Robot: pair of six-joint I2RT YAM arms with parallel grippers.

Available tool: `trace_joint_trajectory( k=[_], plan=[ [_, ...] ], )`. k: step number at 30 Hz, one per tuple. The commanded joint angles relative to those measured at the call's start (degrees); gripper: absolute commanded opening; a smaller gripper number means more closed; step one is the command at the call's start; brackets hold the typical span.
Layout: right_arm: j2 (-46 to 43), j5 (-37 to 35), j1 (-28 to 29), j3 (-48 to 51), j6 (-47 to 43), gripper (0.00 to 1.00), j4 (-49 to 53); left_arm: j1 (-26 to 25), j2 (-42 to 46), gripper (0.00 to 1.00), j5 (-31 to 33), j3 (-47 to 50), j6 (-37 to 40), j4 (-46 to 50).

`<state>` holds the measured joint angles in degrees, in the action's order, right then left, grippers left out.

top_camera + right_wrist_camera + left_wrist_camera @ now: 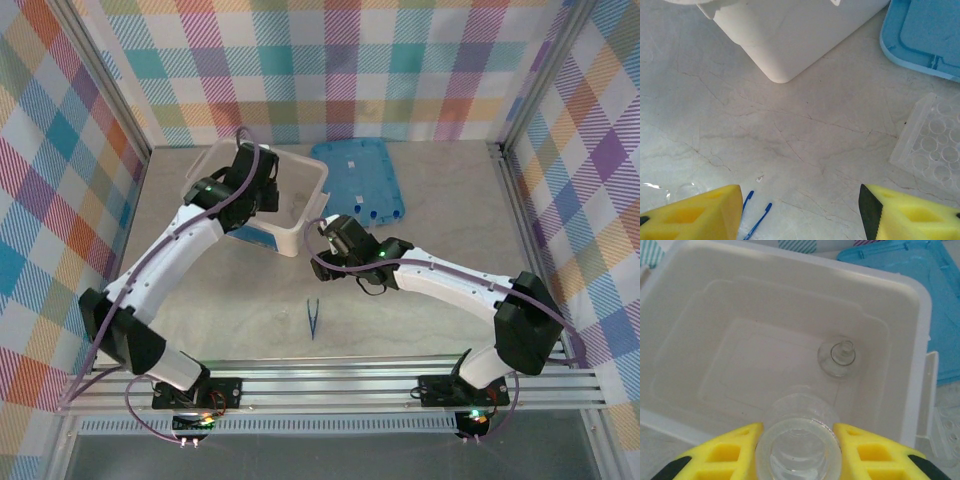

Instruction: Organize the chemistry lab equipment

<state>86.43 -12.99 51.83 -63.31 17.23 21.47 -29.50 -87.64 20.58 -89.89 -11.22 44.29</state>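
A clear glass beaker [800, 455] is pinched between the yellow fingers of the left claw [797, 429], mouth toward the wrist camera, hanging over the near inner wall of the white tub [922, 305]. Holding it inside the rim suggests it is about to be set down on the bare floor of the tub, apart from the small clear flask [837, 356] that already stands there upright toward the far right. Of the other pieces, the dark-blue tweezers [313, 318] lie out on the table [250, 320], well apart from the tub. The right claw [800, 195] hovers low over the table just beside the tub's corner, spread and empty, probably waiting its turn. The blue lid [358, 180] lies flat just right of the tub, leaving the top free for loading.
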Motion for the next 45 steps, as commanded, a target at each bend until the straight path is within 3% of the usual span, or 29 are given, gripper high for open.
trace_joint_trajectory(
  k=[1, 16, 24, 32, 45],
  plan=[
    [-1.3, -0.6, 0.5, 0.9, 0.8, 0.64, -0.2, 2.0, -2.4, 0.29, -3.4, -1.8, 1.1, -3.8],
    [-1.4, -1.0, 0.4, 0.8, 1.1, 0.64, 0.4, 7.3, -14.0, 0.28, -11.9, -0.7, 0.5, -6.2],
    [-1.7, -1.0, 0.5, 0.9, 1.1, 0.64, 0.6, 8.7, -17.7, 0.28, -11.6, -1.3, -0.5, -8.7],
    [-3.0, -1.7, 0.4, 1.5, 0.6, 0.64, 1.5, 9.4, -27.4, 0.27, -11.1, -8.6, -1.0, -8.6],
    [-4.2, -2.7, 0.4, 2.8, 1.1, 0.65, 1.8, 10.4, -35.1, 0.27, -11.0, -15.3, -1.1, -7.9]
  ],
)
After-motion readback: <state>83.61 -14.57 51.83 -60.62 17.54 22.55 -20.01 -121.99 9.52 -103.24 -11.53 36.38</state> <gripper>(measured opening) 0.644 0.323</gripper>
